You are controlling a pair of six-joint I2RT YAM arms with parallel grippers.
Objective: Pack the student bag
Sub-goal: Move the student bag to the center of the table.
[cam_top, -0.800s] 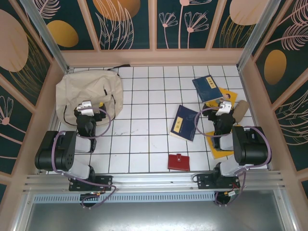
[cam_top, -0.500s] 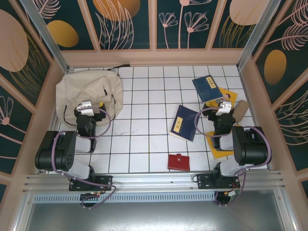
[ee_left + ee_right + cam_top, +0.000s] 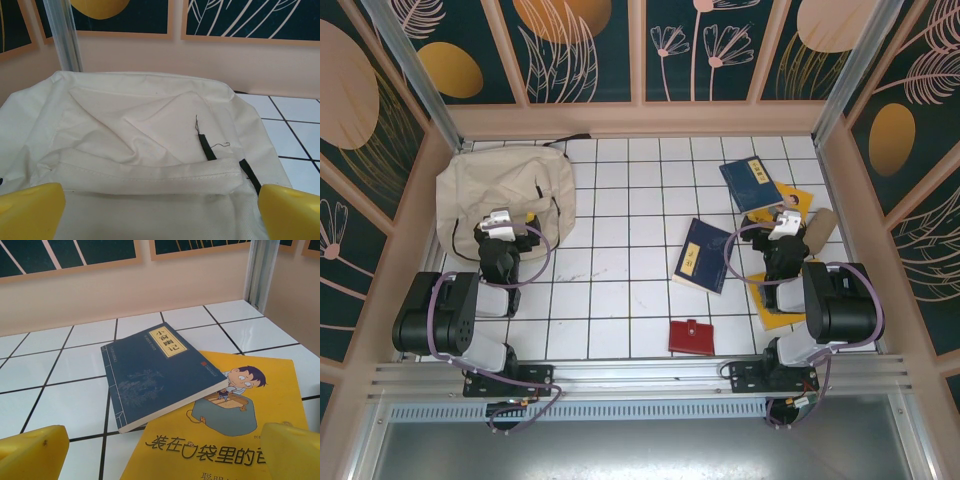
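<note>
Bag position: the student bag (image 3: 505,195) is lying flat at the upper left of the top view, against the left wall, on the tiled table (image 3: 620,290).
Bag closure: a folded hem is running across the left wrist view, with two black zipper pulls (image 3: 205,147) lying at its right end. Whether the mouth is open cannot be told.
Left gripper: the left gripper (image 3: 499,222) is sitting at the bag's near edge, jaws standing fully apart and gripping nothing. Its yellow fingertips (image 3: 30,210) are framing the fabric from the lower corners.
Governing relation: the bag is lying straight ahead of the left gripper, up-frame. Its long axis appears to be running left to right, across the line of approach. The left arm is much the nearer.
Centre items: a blue book (image 3: 703,255) is lying mid-frame with a red wallet (image 3: 691,336) below it, both well apart from the bag.
Right gripper: the right gripper (image 3: 784,226) is hanging at the right, jaws fully apart and empty. It is pointing at a second blue book (image 3: 150,372), which is overlapping a yellow book (image 3: 240,440).
Far right: a tan pouch (image 3: 819,228) is lying just beside the right gripper.
Assessment: packing is not yet begun, and the bag likely needs opening first.
</note>
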